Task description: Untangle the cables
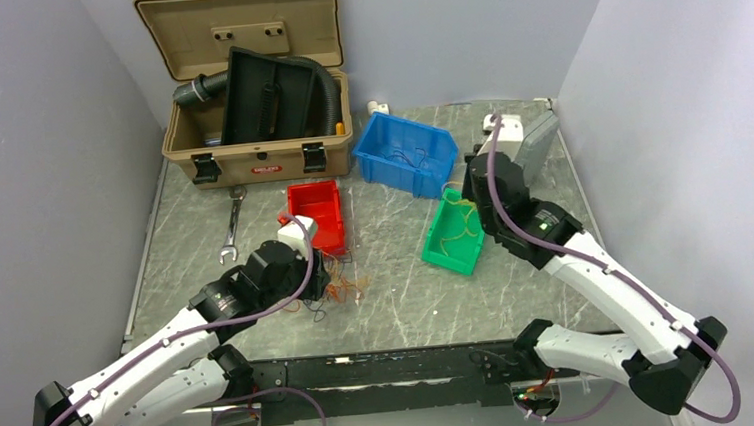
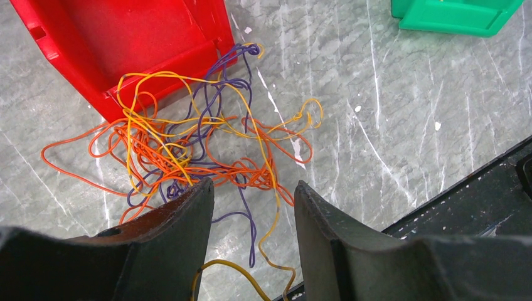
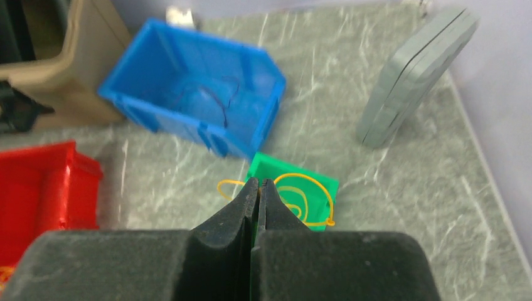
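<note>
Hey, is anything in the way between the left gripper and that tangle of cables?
Nothing visible. The left gripper hangs open right over the cables; the red bin sits only at the tangle's far edge, under a few strands.

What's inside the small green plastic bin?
A thin yellow cable hangs from the right gripper above the green plastic bin, one loop reaching past its left edge. In the right wrist view the shut right gripper covers the bin's near part, so anything there is hidden.
</note>
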